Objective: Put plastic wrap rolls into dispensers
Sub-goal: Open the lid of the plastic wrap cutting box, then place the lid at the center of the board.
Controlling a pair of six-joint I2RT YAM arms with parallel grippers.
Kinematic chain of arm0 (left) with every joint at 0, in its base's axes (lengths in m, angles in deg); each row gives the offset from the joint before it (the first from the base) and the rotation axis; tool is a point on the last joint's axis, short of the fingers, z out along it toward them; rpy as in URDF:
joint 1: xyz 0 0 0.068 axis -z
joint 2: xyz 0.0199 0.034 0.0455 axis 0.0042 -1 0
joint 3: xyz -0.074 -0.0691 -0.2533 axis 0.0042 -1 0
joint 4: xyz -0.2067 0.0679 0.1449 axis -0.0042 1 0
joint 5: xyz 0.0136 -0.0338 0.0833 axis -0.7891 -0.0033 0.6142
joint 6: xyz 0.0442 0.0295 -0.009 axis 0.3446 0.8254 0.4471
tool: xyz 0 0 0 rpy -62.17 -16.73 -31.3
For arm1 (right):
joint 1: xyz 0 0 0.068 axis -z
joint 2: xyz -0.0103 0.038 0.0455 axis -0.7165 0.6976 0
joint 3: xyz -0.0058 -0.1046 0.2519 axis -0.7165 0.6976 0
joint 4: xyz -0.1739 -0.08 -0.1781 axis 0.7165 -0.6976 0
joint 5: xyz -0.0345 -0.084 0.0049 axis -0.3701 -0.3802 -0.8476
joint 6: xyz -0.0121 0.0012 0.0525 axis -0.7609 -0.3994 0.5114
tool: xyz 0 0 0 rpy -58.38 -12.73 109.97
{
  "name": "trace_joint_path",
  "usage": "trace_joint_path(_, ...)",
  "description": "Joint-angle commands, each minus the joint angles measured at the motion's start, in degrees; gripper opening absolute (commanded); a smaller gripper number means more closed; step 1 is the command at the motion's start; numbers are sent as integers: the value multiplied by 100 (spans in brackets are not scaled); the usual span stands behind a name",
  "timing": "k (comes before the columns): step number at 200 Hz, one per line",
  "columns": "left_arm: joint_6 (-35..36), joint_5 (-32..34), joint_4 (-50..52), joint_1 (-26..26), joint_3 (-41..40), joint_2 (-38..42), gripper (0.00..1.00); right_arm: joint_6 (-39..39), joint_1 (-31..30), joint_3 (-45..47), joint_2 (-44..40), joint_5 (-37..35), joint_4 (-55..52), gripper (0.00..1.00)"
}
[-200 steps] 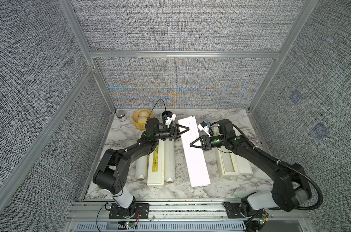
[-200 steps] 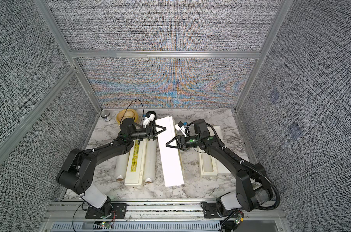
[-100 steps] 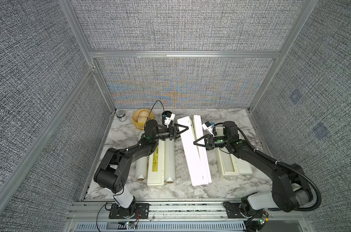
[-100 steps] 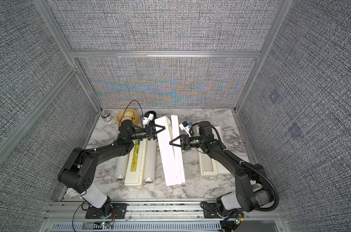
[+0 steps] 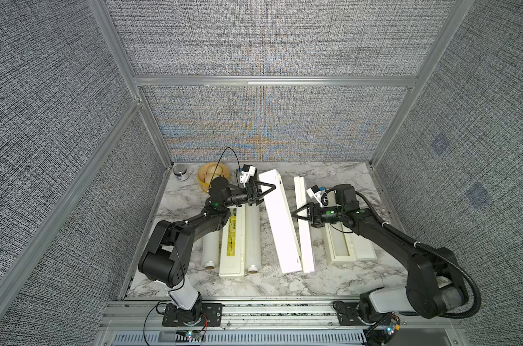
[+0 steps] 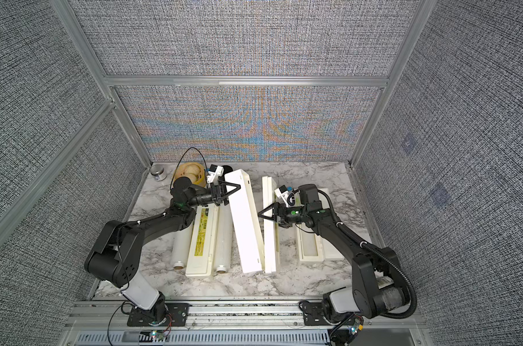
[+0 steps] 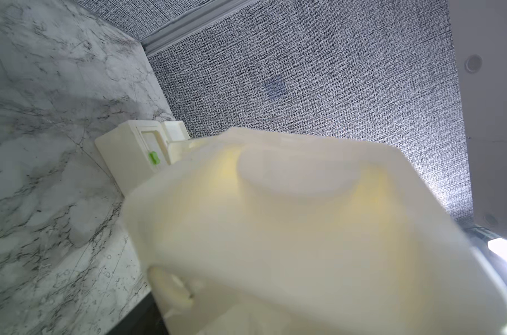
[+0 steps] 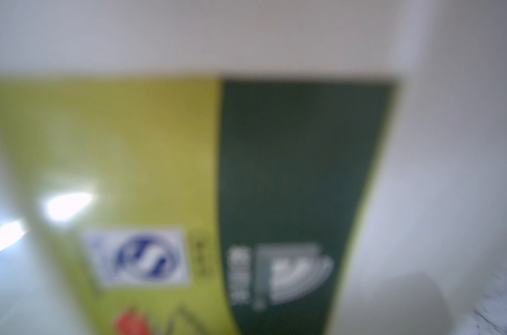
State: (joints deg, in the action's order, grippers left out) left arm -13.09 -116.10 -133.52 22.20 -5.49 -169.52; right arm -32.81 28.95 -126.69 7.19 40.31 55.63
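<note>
Cream plastic at both sets of jaws. At the left gripper [image 5: 272, 188]: jaws wide, laid against the far end of the middle dispenser [image 5: 281, 227], one of three. Cannot tell whether clamping or merely touching. Fills the left wrist view as a blurred cream end [image 7: 275, 232], with one green tab [image 7: 153, 158] on a box end beyond; cannot tell which box.

At the right gripper [image 5: 294, 214]: jaws likewise wide, reaching over the upright lid [image 5: 305, 242] of that same box, about halfway along. Cannot tell whether gripping. Shows up close in the right wrist view only as a blurred yellow and dark-green label [image 8: 188, 174]. Stands open in a narrow V, halves touching at the near end, apart at the far end.

Outward to the left: left dispenser [image 5: 231, 239], closed, yellow strip up, with two plastic wrap rolls in view, outer roll [image 5: 211, 248] and inner roll [image 5: 252, 239], one just beside each long side, brown cores at the near ends.

Outward to the right: right dispenser [image 5: 341, 260], open, its lid flat alongside, partly under the right arm.

At the far left corner: one yellow bowl [image 5: 201, 179], one small jar [image 5: 180, 173]. Beneath all, one marble table [image 5: 194, 284].
</note>
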Motion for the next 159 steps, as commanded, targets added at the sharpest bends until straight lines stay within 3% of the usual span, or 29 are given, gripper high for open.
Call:
trace_joint_path(1, 11, -128, 43, -41, 66, 27, 71, -489, 7, -177, -58, -441, -686, 85)
trace_joint_path(33, 749, -267, 1286, -137, 151, 173, 71, -1249, -92, -887, 125, -1955, -2187, 85)
trace_joint_path(64, 2582, -112, 4091, -251, 559, 419, 71, -1460, -338, -1406, 662, -3132, -2878, 85)
trace_joint_path(79, 3245, -21, 4989, -295, 766, 450, 71, -1460, -508, -1627, 1010, -3613, -3009, 86)
trace_joint_path(121, 3493, -86, 5308, -461, 800, 397, 72, -1397, -853, -2363, 2121, -4801, -3457, 87)
trace_joint_path(159, 3525, -169, 5285, -589, 744, 281, 71, -1336, -956, -2884, 2853, -5445, -3662, 92)
